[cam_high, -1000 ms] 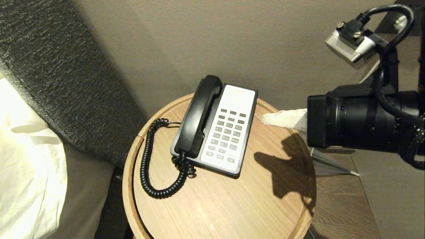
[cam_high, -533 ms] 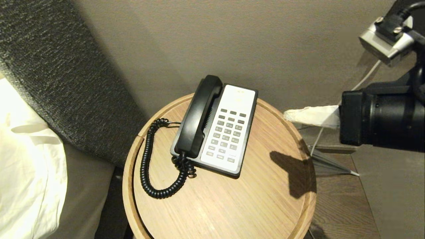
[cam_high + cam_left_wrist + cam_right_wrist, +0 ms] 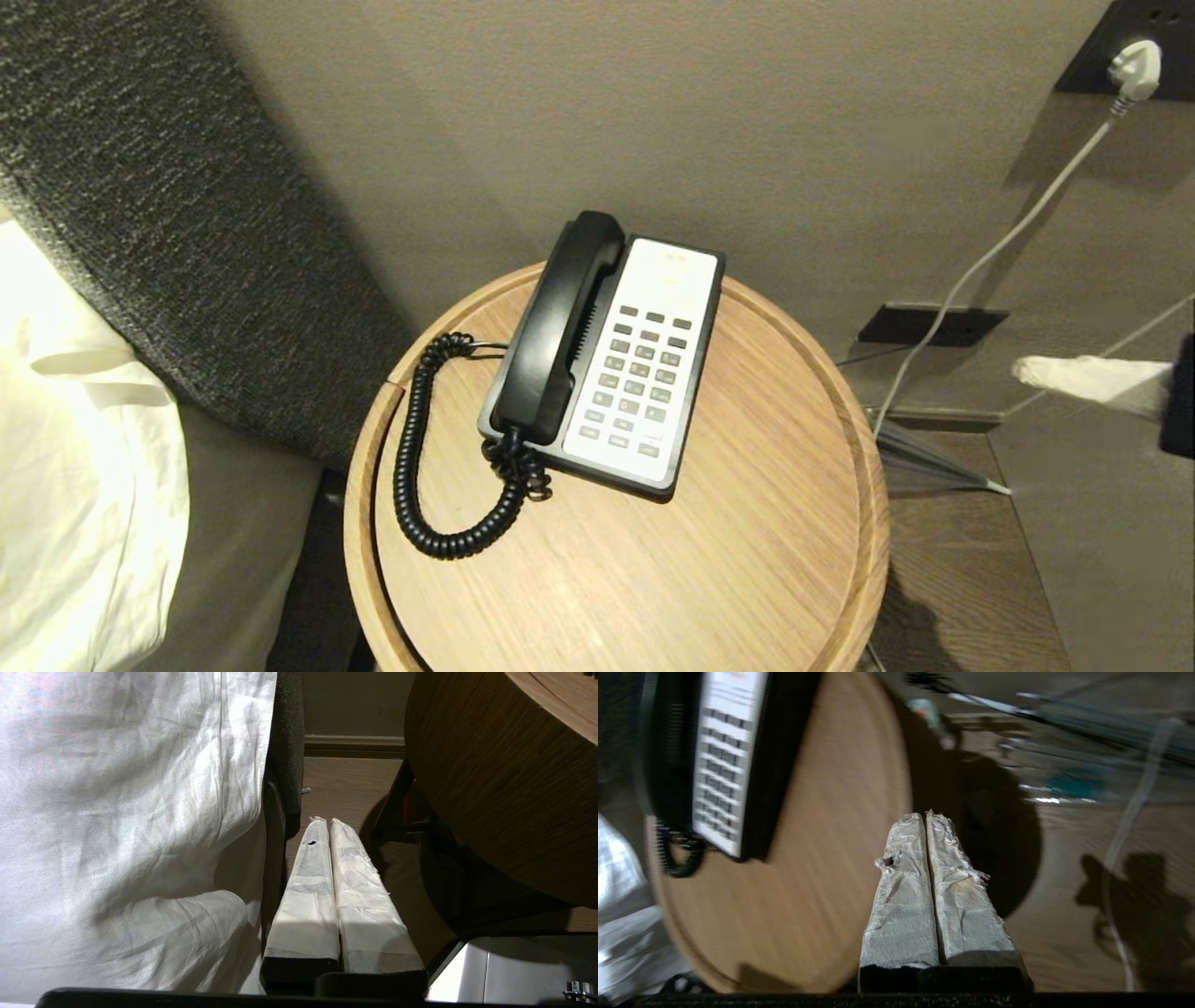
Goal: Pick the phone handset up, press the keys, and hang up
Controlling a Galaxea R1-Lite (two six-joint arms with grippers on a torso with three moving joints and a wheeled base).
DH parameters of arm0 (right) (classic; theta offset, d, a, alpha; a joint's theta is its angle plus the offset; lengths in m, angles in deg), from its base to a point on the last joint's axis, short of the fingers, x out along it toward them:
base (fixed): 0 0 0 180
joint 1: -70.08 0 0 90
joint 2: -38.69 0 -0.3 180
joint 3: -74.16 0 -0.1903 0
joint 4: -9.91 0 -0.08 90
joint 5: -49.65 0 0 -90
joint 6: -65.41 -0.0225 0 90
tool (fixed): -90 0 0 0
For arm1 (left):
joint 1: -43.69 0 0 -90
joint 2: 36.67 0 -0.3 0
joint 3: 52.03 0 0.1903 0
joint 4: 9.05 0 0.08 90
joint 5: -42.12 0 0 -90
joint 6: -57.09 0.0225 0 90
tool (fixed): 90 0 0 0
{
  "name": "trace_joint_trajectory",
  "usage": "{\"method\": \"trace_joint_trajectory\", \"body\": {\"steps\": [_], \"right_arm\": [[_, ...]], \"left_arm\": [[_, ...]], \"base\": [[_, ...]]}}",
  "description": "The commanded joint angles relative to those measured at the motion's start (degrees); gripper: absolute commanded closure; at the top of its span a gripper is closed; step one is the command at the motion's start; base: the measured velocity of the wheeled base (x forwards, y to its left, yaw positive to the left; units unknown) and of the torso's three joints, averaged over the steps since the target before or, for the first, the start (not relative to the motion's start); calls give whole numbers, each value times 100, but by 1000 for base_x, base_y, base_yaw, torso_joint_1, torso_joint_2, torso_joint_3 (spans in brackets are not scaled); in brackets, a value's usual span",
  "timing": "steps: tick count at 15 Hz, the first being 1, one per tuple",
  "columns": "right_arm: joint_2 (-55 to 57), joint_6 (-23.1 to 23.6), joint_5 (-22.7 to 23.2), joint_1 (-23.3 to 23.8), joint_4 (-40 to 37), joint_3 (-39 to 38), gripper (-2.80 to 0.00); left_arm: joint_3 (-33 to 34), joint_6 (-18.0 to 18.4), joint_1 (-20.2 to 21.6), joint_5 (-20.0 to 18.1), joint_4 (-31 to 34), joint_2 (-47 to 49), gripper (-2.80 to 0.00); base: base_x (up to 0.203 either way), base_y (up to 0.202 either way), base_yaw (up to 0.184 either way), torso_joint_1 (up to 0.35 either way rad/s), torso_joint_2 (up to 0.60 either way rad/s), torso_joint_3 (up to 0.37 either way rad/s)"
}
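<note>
The glossy black phone handset [image 3: 558,327] lies in its cradle on the left side of the black-and-white phone base [image 3: 644,373], whose grey keys [image 3: 639,373] face up. Its coiled cord [image 3: 425,457] loops over the round wooden table [image 3: 597,569]. My right gripper [image 3: 1027,371] is far right of the table, off its edge, its white-wrapped fingers shut with nothing between them. In the right wrist view the right gripper [image 3: 924,816] hangs beside the table's rim with the phone base [image 3: 724,765] well away. My left gripper [image 3: 325,821] is parked low, shut and empty, between bed and table.
A dark padded headboard [image 3: 168,215] and white bedding [image 3: 75,485] lie left of the table. On the wall at right are a white plug [image 3: 1134,65] with its cable [image 3: 980,271] and a black socket plate [image 3: 932,325]. Wooden floor shows at lower right.
My right arm has drawn back to the right and downward, away from the phone, leaving only its fingertips at the head view's edge. Its shadow has left the tabletop. The phone stays put.
</note>
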Motion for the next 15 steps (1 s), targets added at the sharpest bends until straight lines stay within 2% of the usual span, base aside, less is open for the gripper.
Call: {"method": "trace_joint_trajectory", "body": {"steps": [1, 3, 7, 10, 14, 15], "right_arm": [[-1191, 135, 469, 1040, -1, -858, 0], [-2149, 334, 854, 1495, -13, -1480, 0], [-4310, 935, 1058, 2024, -47, -3037, 0], [-5015, 1536, 450, 2225, -50, -4033, 0], [-5787, 1765, 96, 2156, -364, -4133, 0], [-5817, 1753, -273, 2154, -317, -4237, 0]], "left_arm": [[-1, 3, 0, 0, 4, 10, 0], [-1, 3, 0, 0, 4, 10, 0], [-1, 3, 0, 4, 4, 10, 0], [-1, 3, 0, 0, 4, 10, 0], [-1, 3, 0, 0, 4, 10, 0], [7, 3, -4, 0, 4, 10, 0]], "base": [[0, 0, 0, 0, 0, 0], [0, 0, 0, 0, 0, 0], [0, 0, 0, 0, 0, 0], [0, 0, 0, 0, 0, 0], [0, 0, 0, 0, 0, 0], [0, 0, 0, 0, 0, 0]]}}
